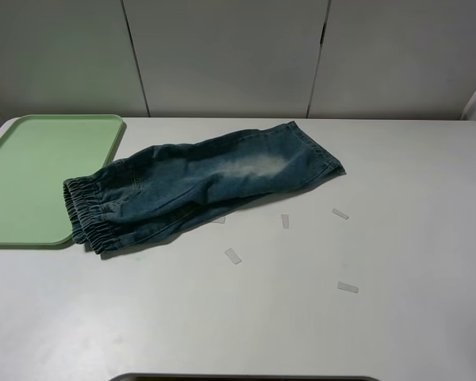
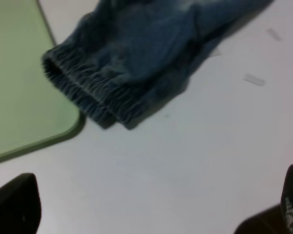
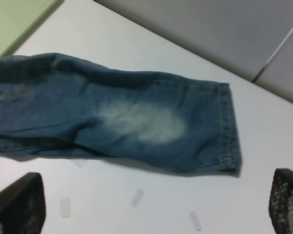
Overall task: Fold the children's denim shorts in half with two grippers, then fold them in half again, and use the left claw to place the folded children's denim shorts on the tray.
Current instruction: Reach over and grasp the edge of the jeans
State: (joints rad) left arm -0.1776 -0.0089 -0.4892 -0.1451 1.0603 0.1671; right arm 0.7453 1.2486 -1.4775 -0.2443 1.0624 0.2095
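The children's denim shorts (image 1: pixel 198 186) lie on the white table, one leg stacked over the other. The elastic waistband (image 1: pixel 87 214) is at the left, just over the tray's right edge, and the leg hems (image 1: pixel 317 155) are at the right. The pale-green tray (image 1: pixel 32 178) lies at the far left. Neither gripper shows in the exterior high view. My left gripper (image 2: pixel 151 214) is open and empty above bare table, short of the waistband (image 2: pixel 93 92). My right gripper (image 3: pixel 154 204) is open and empty, short of the faded leg (image 3: pixel 141 122).
Several small white tape strips lie on the table in front of the shorts, such as one strip (image 1: pixel 233 255) and another strip (image 1: pixel 347 286). A grey panelled wall (image 1: pixel 230 55) stands behind the table. A dark edge (image 1: pixel 246 378) shows at the bottom of the exterior high view.
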